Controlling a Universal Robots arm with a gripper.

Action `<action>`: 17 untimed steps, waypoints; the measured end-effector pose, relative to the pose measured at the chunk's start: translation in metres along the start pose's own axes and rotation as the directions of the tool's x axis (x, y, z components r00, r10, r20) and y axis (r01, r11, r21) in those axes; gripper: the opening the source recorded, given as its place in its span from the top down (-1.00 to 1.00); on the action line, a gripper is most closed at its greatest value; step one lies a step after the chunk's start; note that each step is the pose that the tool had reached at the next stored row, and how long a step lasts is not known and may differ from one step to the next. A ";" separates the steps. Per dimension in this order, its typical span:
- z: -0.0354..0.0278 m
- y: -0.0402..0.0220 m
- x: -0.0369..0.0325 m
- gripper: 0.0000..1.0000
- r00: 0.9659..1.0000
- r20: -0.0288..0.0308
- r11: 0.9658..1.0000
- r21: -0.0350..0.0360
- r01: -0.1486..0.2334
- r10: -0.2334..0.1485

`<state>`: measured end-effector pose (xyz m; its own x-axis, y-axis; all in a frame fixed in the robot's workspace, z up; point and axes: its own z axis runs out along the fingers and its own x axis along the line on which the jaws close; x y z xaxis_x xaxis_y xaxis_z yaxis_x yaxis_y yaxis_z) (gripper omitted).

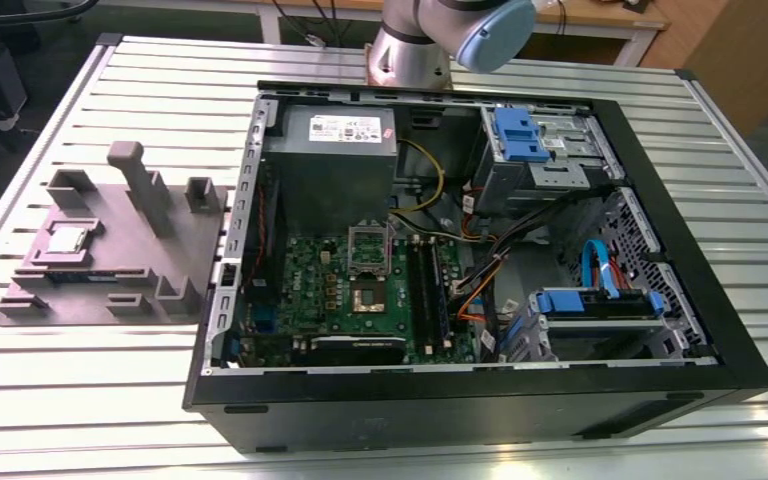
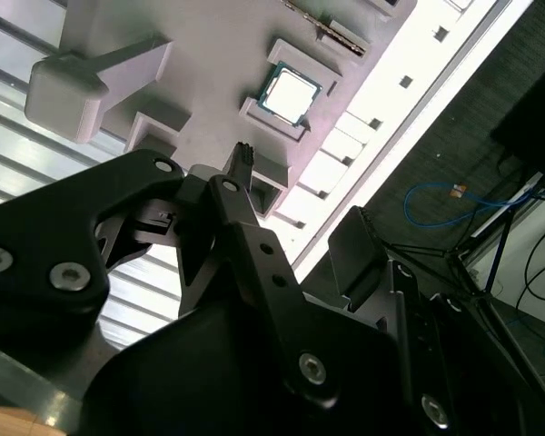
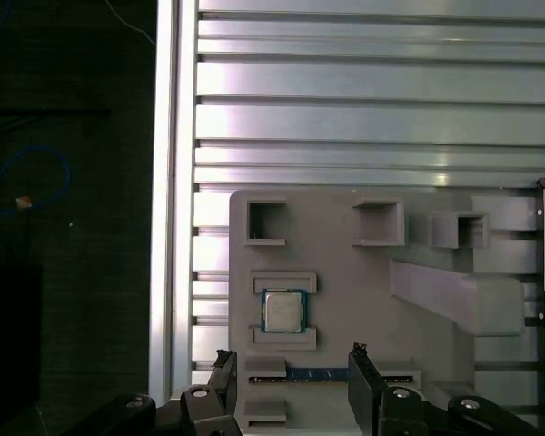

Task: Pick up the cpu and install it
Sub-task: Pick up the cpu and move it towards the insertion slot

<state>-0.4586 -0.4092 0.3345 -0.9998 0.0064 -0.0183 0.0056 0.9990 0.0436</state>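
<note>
**Cpu seated in grey holder, jaws apart high above**

The cpu (image 3: pixel 282 311) lies flat, silver top up, between two raised ledges of a grey moulded holder (image 3: pixel 345 250). The holder rests on a ribbed aluminium surface (image 3: pixel 363 100). The gripper (image 3: pixel 291 361) hangs high above the holder. Its black jaws are spread wide and touch nothing, and the cpu sits well below them. A thin dark-blue strip (image 3: pixel 318 373) lies in a slot in the holder. Dark floor (image 3: pixel 64 291) borders the surface.
</note>
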 end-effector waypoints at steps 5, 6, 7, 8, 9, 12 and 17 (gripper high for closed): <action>0.0012 0.0001 -0.0003 -0.21 1.000 0.000 1.000 0.000 0.000 0.000; 0.0023 0.0001 -0.0005 -0.21 1.000 0.000 1.000 0.000 0.000 0.000; 0.0038 0.0002 -0.0007 -0.21 1.000 0.000 1.000 0.000 0.000 0.000; 0.0051 0.0002 -0.0009 -0.21 1.000 0.000 1.000 0.000 0.000 0.000; 0.0064 0.0003 -0.0010 -0.21 1.000 0.000 1.000 0.000 0.000 0.000; 0.0115 0.0001 -0.0010 -0.21 1.000 0.000 1.000 0.000 0.000 0.000; 0.0181 -0.0002 -0.0009 -0.21 1.000 0.000 1.000 0.000 0.000 0.000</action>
<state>-0.4573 -0.4086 0.3165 -0.9998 0.0064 -0.0183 0.0056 0.9990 0.0434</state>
